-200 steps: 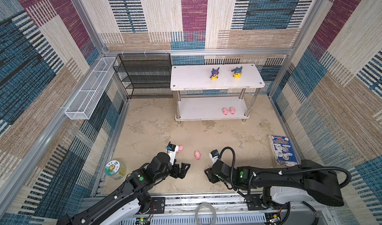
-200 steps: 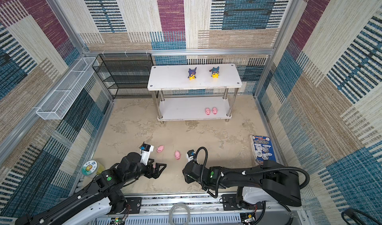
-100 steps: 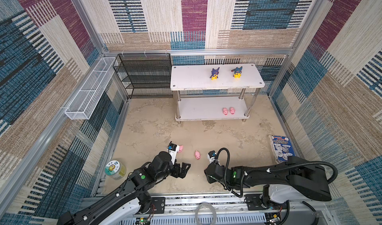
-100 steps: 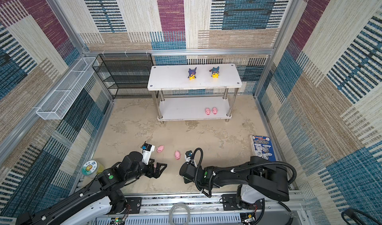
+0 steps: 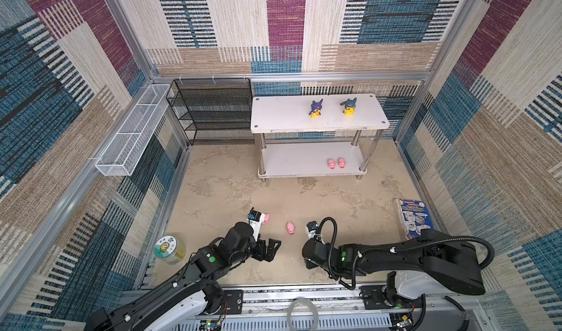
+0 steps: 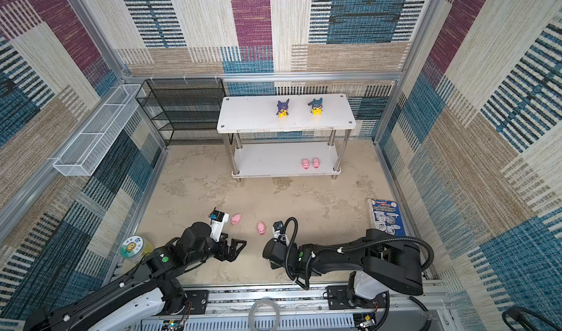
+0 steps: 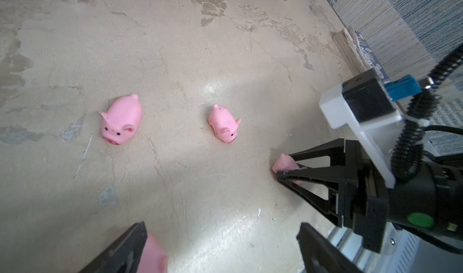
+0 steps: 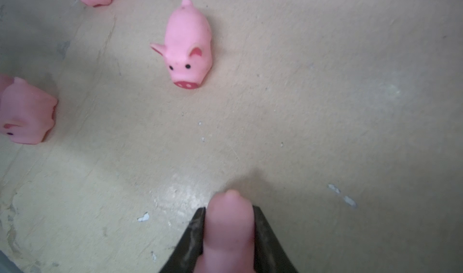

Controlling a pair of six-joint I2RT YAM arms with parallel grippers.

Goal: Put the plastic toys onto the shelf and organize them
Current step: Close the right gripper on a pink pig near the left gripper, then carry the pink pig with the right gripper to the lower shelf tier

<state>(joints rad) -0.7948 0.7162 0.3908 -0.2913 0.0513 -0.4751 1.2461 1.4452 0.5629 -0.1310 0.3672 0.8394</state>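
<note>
- Two arms reach low over the near part of the bench point(image 5: 228, 192), with their pincers facing each other.
- The right pincer point(image 7: 285, 166) is clamped on a pink pig. Both fingers press the sides of this held pig point(image 8: 229, 231), and one rounded end pokes out past the fingertips. It sits low at the bench surface, and I cannot tell whether it is lifted.
- The left pincer point(image 7: 221, 226) has its jaws spread wide and grips nothing. A blurred pig point(image 7: 153, 255) lies just inside one finger, and whether they touch cannot be told.
- The middle pig point(image 5: 290, 228) stands upright on the bench between the two wrist cameras. The half-hidden pig point(image 5: 266, 218) stands near it, partly covered by the left arm's camera in a top view.
- The shelf point(image 5: 282, 113) stands at the far side of the bench, just to the right of the black mesh rack point(image 5: 213, 110).
- On the top tier, the purple-hooded figurine point(image 5: 316, 109) and the blue-hooded figurine point(image 5: 349, 107) stand upright, side by side but apart.
- On the lower tier, toward its right end, a shelved pig point(image 5: 331, 163) and its twin pig point(image 5: 341, 163) sit close together.
- A green-lidded jar point(image 5: 168, 249) stands at the bench's left edge, near the left arm.
</note>
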